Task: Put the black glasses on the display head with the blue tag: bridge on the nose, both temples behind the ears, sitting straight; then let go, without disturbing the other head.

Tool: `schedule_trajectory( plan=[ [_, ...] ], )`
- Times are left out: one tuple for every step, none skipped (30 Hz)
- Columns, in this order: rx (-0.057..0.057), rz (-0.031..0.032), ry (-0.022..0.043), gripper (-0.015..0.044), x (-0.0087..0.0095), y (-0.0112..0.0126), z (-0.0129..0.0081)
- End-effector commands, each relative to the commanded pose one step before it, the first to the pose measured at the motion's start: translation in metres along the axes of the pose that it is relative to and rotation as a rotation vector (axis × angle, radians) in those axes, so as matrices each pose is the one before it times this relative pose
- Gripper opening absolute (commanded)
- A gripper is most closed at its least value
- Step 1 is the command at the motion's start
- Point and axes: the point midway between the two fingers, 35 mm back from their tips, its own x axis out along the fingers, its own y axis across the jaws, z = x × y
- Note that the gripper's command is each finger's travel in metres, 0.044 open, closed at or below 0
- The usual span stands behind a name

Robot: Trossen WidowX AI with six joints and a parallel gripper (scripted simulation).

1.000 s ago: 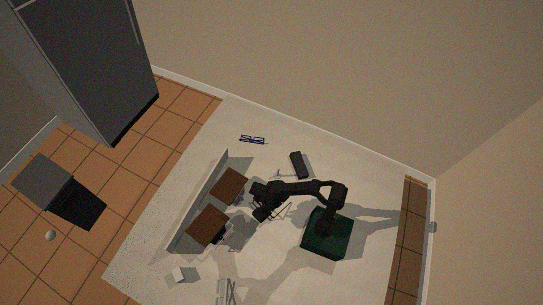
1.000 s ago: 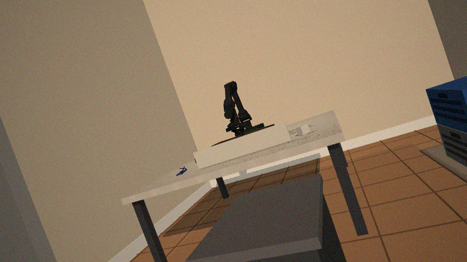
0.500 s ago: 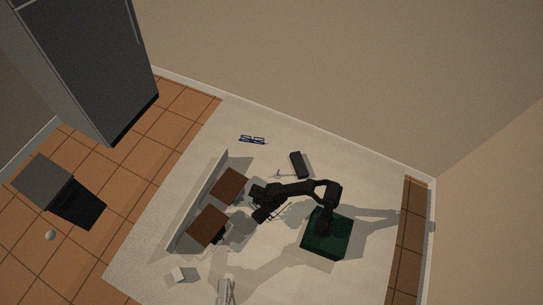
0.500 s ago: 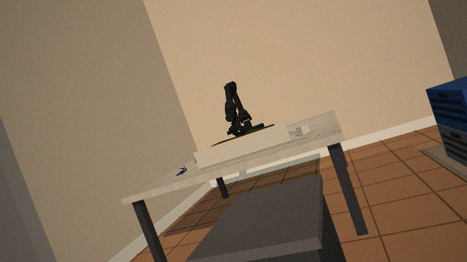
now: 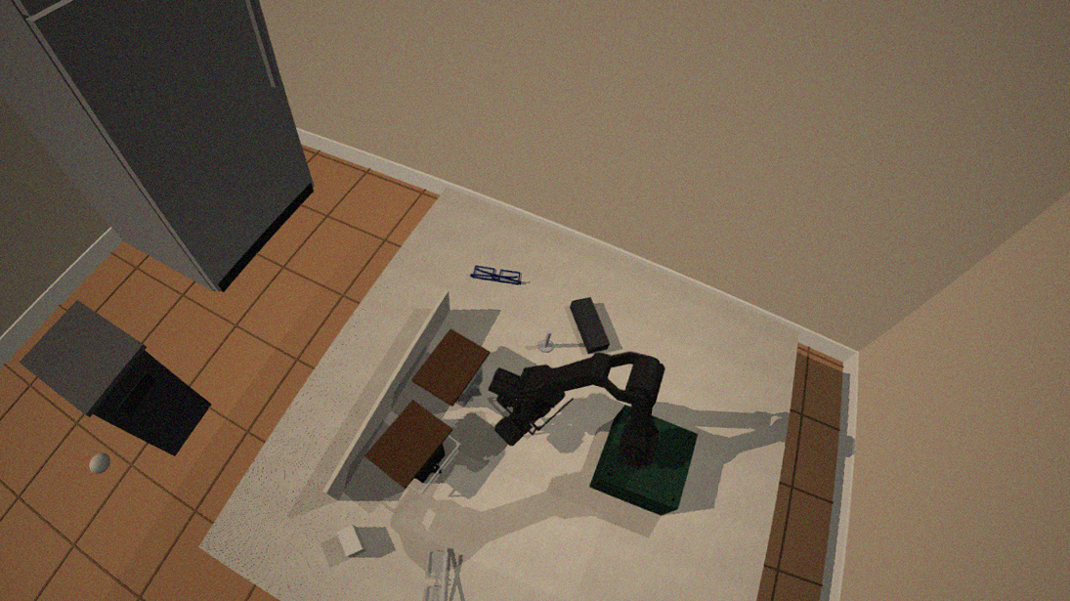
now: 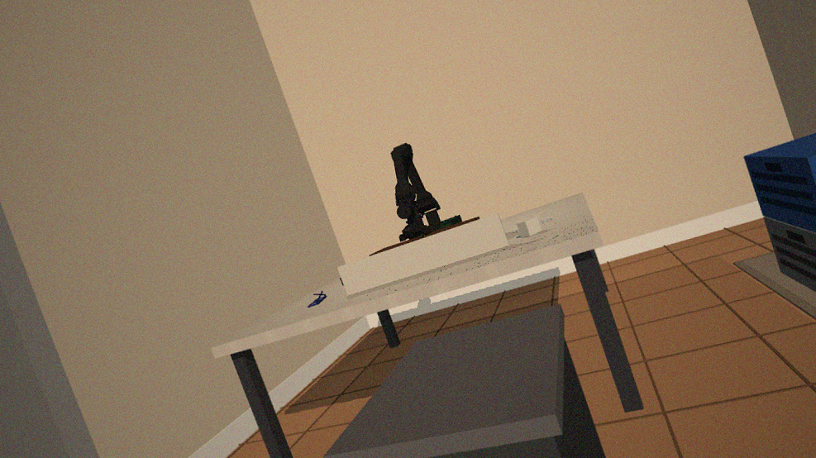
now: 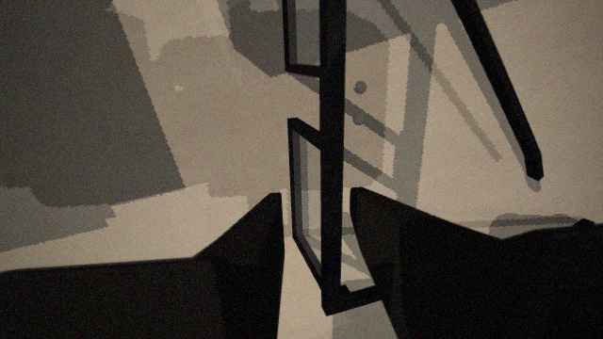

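The black glasses (image 7: 333, 165) (image 5: 556, 415) stand out in the wrist view, with the front frame running between my fingertips and one temple reaching out at the upper right. My gripper (image 7: 316, 201) is partly open. Its fingers are on either side of the lower lens frame, with a visible gap on both sides. The near temple passes behind the right finger. In the top view the fingertips are hidden under the arm. Two brown slabs (image 5: 451, 367) (image 5: 408, 442) stand where the display heads appear to be; the faces and the blue tag cannot be made out.
A white upright panel (image 5: 389, 398) (image 6: 427, 254) runs behind the brown slabs. Blue glasses (image 5: 496, 275) (image 6: 316, 300), a dark box (image 5: 590, 323), a small round stand (image 5: 546, 345), a white block (image 5: 350, 540) (image 6: 529, 228) and clear glasses (image 5: 434, 587) are on the table.
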Motion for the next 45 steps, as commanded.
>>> schedule_trajectory(
  plan=[
    [0.0053, -0.00009, 0.00733, 0.0120, 0.00881, -0.00008, -0.00296],
    [0.0000, 0.00000, 0.00001, 0.0120, 0.00078, 0.00002, -0.00011],
    [0.0000, 0.00000, 0.00000, 0.0120, 0.00026, 0.00001, -0.00004],
    [0.0000, 0.00000, 0.00000, 0.0120, 0.00000, 0.00000, 0.00000],
    [0.0000, 0.00000, 0.00000, 0.0120, 0.00000, 0.00000, 0.00000],
    [0.0000, -0.00001, 0.00000, 0.0120, 0.00000, -0.00011, 0.00000],
    [0.0000, -0.00002, 0.00000, 0.0120, 0.00000, -0.00022, 0.00000],
    [0.0000, -0.00002, 0.00000, 0.0120, 0.00000, -0.00031, 0.00000],
    [0.0000, -0.00003, 0.00000, 0.0120, 0.00000, -0.00040, 0.00000],
    [0.0000, -0.00004, 0.00000, 0.0120, 0.00000, -0.00050, 0.00000],
    [0.0000, -0.00005, 0.00000, 0.0120, 0.00000, -0.00060, 0.00000],
    [0.0000, -0.00005, 0.00000, 0.0120, 0.00000, -0.00069, -0.00001],
    [0.0000, -0.00006, 0.00000, 0.0120, 0.00000, -0.00072, -0.00001],
    [0.0000, -0.00006, 0.00000, 0.0120, 0.00000, -0.00072, -0.00001],
    [0.0009, -0.00270, -0.00059, 0.0094, -0.00053, 0.00184, 0.00029],
    [0.0000, 0.00000, 0.00000, 0.0087, 0.00000, 0.00000, 0.00000],
    [0.0000, 0.00000, 0.00000, 0.0080, 0.00000, 0.00000, 0.00000],
    [0.0000, 0.00000, 0.00000, 0.0074, 0.00000, 0.00000, 0.00000],
    [0.0000, 0.00000, 0.00000, 0.0067, 0.00000, 0.00000, 0.00000],
    [0.0000, 0.00000, 0.00000, 0.0060, 0.00000, 0.00000, 0.00000],
    [0.0000, 0.00000, 0.00000, 0.0054, 0.00000, 0.00000, 0.00000],
    [0.0000, 0.00000, 0.00000, 0.0047, 0.00000, 0.00000, 0.00000],
    [0.0000, 0.00000, 0.00000, 0.0040, 0.00000, 0.00000, 0.00000],
    [0.0000, 0.00000, 0.00000, 0.0034, 0.00000, 0.00000, 0.00000],
    [0.0000, 0.00000, 0.00000, 0.0027, 0.00000, 0.00000, 0.00000],
    [0.0000, 0.00000, 0.00000, 0.0020, 0.00000, 0.00000, 0.00000],
    [0.0000, 0.00000, 0.00000, 0.0014, 0.00000, 0.00000, 0.00000],
    [0.0000, 0.00000, 0.00000, 0.0007, 0.00000, 0.00000, 0.00000],
    [0.0000, 0.00000, 0.00000, 0.0000, 0.00000, 0.00000, 0.00000],
    [0.0000, 0.00000, 0.00000, 0.0000, 0.00000, 0.00000, 0.00000],
    [0.0000, 0.00000, 0.00000, 0.0000, 0.00000, 0.00000, 0.00000],
    [0.0000, 0.00000, 0.00000, 0.0000, 0.00000, 0.00000, 0.00000],
    [0.0000, 0.00000, 0.00000, 0.0000, 0.00000, 0.00000, 0.00000],
    [0.0000, 0.00004, -0.00002, 0.0000, -0.00104, 0.00008, 0.00022],
    [0.0000, 0.00008, -0.00003, 0.0000, -0.00197, 0.00014, 0.00040],
    [0.0000, 0.00011, -0.00005, 0.0000, -0.00294, 0.00020, 0.00056],
    [0.0000, 0.00015, -0.00006, 0.0000, -0.00399, 0.00024, 0.00069],
    [0.0000, 0.00018, -0.00006, 0.0000, -0.00476, 0.00024, 0.00072],
    [0.0000, 0.00020, -0.00006, 0.0000, -0.00555, 0.00023, 0.00070],
    [-0.0001, 0.00021, -0.00005, 0.0000, -0.00608, 0.00019, 0.00062],
    [-0.0001, 0.00021, -0.00005, 0.0000, -0.00630, 0.00014, 0.00051],
    [-0.0001, 0.00021, -0.00004, 0.0000, -0.00639, 0.00009, 0.00042],
    [-0.0001, 0.00021, -0.00003, 0.0000, -0.00643, 0.00005, 0.00035],
    [-0.0001, 0.00020, -0.00003, 0.0000, -0.00646, 0.00002, 0.00030],
    [-0.0001, 0.00022, -0.00002, 0.0000, -0.00731, 0.00000, 0.00030]
  ],
)
